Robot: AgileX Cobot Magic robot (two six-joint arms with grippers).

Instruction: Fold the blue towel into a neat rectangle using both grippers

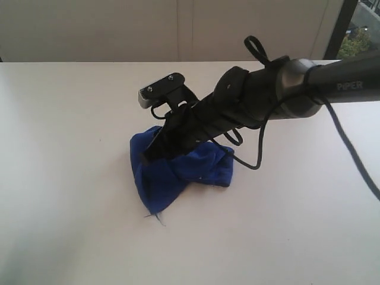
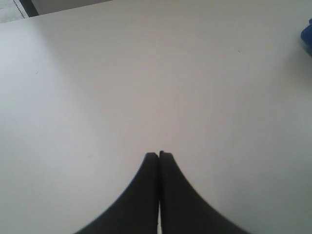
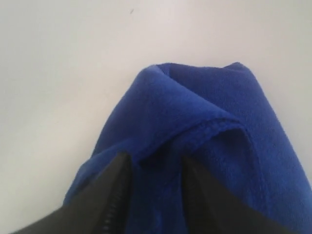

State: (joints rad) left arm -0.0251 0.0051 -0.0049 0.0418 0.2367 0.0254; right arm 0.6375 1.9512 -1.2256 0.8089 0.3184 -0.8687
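The soft deep-blue towel (image 1: 172, 178) lies bunched up on the flat white table (image 1: 59, 178). The slim black right gripper (image 3: 155, 161) hovers over the towel, jaws partly open. The slim black left gripper (image 2: 159, 155), well away from the towel, has jaws pressed together

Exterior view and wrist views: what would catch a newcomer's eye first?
The crumpled blue towel lies heaped near the middle of the white table. The right gripper hovers over it, its fingers apart with nothing between them. The left gripper is shut over the table, holding nothing.
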